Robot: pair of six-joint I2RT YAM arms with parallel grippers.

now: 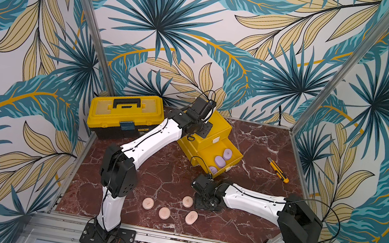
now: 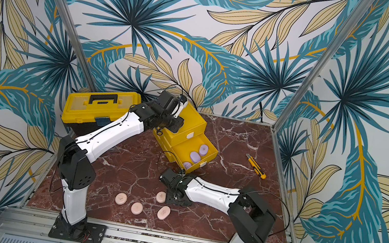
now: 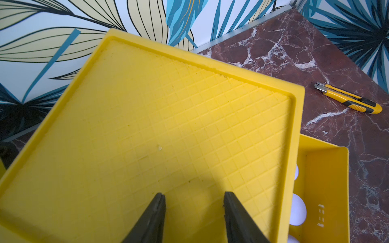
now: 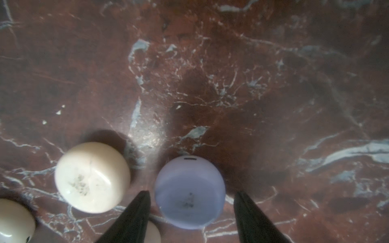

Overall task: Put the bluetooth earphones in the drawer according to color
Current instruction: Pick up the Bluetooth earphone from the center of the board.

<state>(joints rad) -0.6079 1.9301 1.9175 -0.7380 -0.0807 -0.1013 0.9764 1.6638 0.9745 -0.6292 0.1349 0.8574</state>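
bluetooth earphone point(image 4: 190, 192) lilac | between right fingers point(image 4: 134, 214) | hidden in top views

Right wrist view blurry, case marks unreadable. One pale case point(image 4: 12, 218) cut by frame edge, another point(image 4: 154, 233) behind right gripper point(image 4: 191, 194) finger. Left wrist: drawer point(image 3: 326, 178) cases point(image 3: 297, 208) mostly under chest top point(image 3: 168, 126).

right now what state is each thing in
left gripper: open, empty, over chest
right gripper: open, astride purple case on table
top drawer: shut
open drawer: pulled out, three purple cases inside
toolbox: lid down
pink cases: four, loose on table
knife: lying on table
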